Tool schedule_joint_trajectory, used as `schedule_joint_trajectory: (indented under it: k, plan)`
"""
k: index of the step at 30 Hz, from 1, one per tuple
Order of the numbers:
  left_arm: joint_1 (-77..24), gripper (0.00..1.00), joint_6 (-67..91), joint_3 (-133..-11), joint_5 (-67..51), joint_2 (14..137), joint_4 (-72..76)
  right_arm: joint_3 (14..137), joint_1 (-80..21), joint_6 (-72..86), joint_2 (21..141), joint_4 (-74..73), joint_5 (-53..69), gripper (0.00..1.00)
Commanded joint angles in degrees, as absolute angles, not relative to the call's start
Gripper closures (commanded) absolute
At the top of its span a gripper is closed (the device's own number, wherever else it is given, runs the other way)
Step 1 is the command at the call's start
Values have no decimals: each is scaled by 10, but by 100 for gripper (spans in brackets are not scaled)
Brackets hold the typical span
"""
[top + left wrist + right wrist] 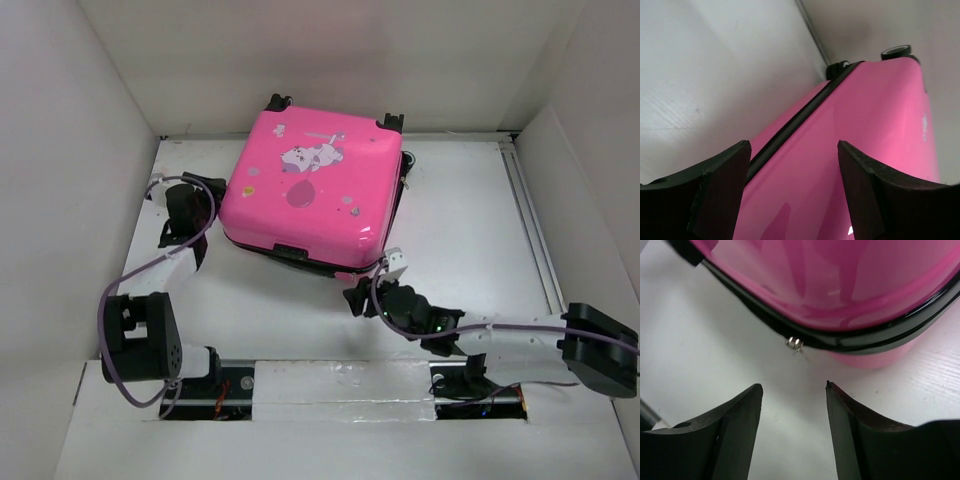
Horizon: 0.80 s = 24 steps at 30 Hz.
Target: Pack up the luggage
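The luggage (pixel 310 190) lies flat on the tabletop (pixel 470 220) with its lid shut. The printed side faces up, showing the cartoon animal (pixel 305 155), and the wheels (pixel 279 101) sit at its far edge. The left tool (pixel 188 205) is just beside the luggage's left side, fingers spread apart and holding nothing; its camera looks along the pink shell and the black zipper trim (pixel 790 127). The right tool (pixel 355 297) sits low at the luggage's near right corner, fingers also apart and empty. A small metal zipper pull (pixel 794 343) on the trim lies just ahead of them.
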<state>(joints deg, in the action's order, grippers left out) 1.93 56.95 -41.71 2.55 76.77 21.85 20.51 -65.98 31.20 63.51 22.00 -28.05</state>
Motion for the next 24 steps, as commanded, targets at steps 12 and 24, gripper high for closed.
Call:
schedule_joint_trajectory:
  k: [12,24]
  plan:
    - [-76,37,609,-266,-83,758,388,203,-641,295,720,443,-476,47]
    - [-83,38,573,-224,-83,701,377,185,-641,264,751,511,-508,100]
